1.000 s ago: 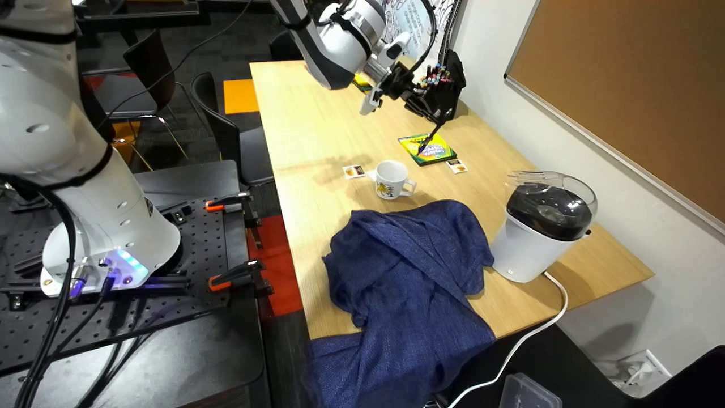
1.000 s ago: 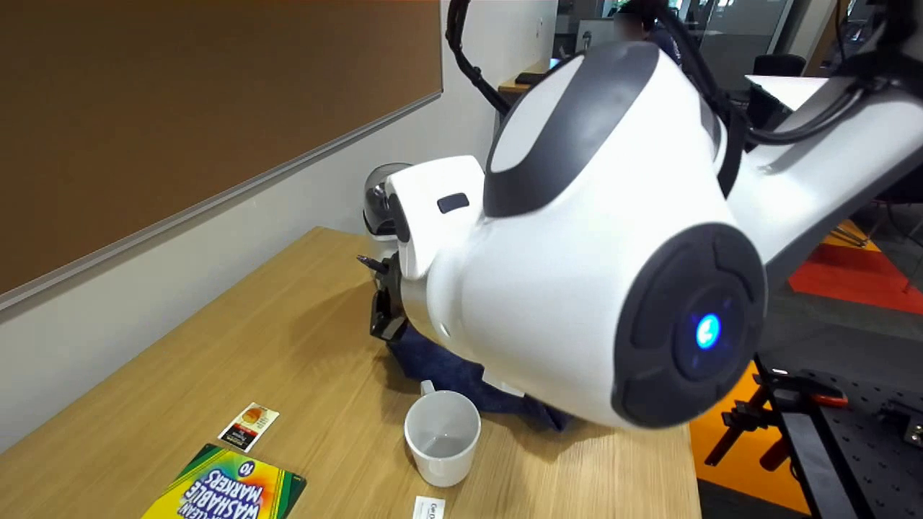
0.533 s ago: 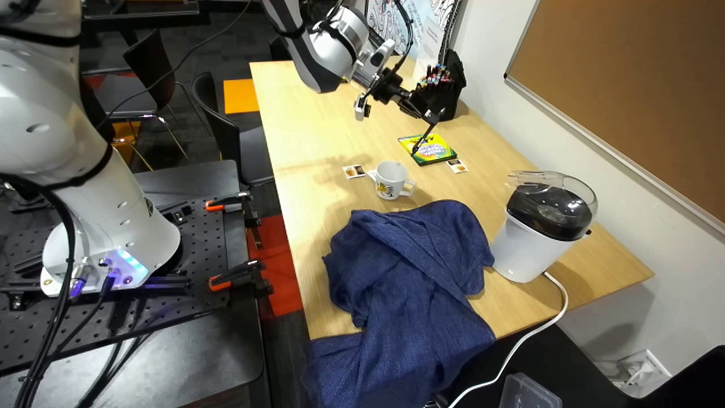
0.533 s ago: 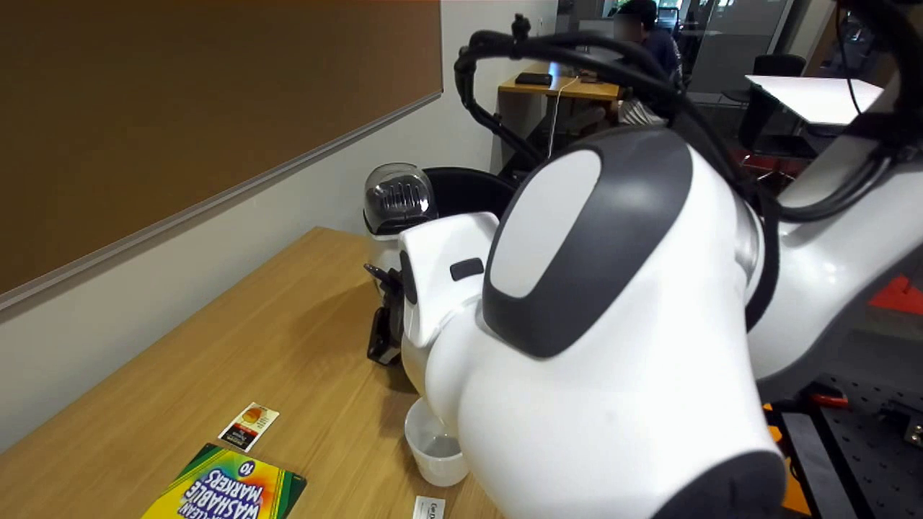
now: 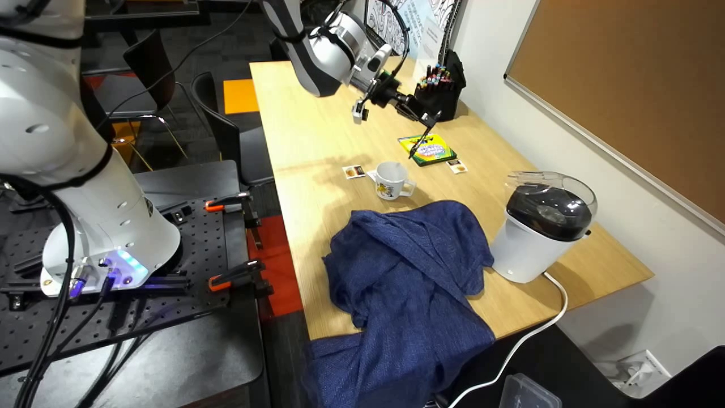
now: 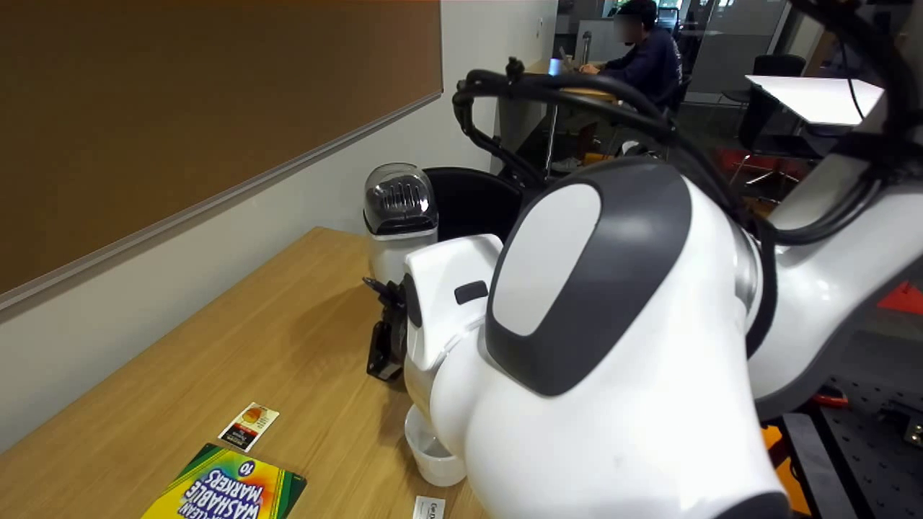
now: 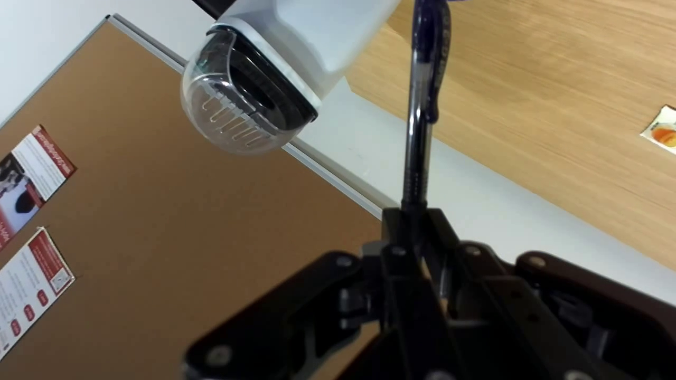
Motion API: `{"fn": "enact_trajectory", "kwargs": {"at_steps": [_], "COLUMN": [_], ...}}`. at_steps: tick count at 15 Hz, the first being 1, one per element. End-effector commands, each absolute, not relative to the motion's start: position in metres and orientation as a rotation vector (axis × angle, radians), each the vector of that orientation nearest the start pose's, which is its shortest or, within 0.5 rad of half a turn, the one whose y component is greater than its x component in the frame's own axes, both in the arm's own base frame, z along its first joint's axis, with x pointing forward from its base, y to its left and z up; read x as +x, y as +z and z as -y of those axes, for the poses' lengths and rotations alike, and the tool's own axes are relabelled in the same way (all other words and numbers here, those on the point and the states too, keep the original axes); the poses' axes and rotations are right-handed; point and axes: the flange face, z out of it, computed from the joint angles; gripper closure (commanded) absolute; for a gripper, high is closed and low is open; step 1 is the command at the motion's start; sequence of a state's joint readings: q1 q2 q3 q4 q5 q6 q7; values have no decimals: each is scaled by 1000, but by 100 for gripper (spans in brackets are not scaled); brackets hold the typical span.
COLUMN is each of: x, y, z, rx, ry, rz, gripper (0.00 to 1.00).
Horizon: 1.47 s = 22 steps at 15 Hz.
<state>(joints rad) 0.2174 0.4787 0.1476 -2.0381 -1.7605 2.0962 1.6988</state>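
A slim pen with a dark cap and clip is pinched between the fingertips of my gripper, which is shut on it. In an exterior view the pen slants down from the gripper, its lower end in front of the yellow-green marker box. Whether it touches the box is hard to tell; it appears above it. A white mug with a printed figure stands nearby on the table. My arm partly hides the mug in an exterior view.
A dark blue cloth lies bunched over the table's near end, beside a white popcorn machine with a cord. Small packets lie near the mug. A black holder of markers stands by the wall, past the end of a corkboard.
My arm has swung slightly, carrying the pen left and a little down in an exterior view. In an exterior view the wrist now sits lower and covers more of the mug. The grip stays shut.
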Motion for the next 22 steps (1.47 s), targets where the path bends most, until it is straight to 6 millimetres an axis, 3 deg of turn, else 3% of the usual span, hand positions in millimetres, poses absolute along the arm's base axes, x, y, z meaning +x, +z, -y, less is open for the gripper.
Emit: {"fn": "enact_trajectory", "kwargs": {"at_steps": [1,9,22], "x": [572,571,557], "y": [212,205,161], "z": [-169,-176,-189], "rx": [2078,2002,1932], "ry": [1093,1349,1519], "rz": [-3,69,290], "gripper": [97,97,97]}}
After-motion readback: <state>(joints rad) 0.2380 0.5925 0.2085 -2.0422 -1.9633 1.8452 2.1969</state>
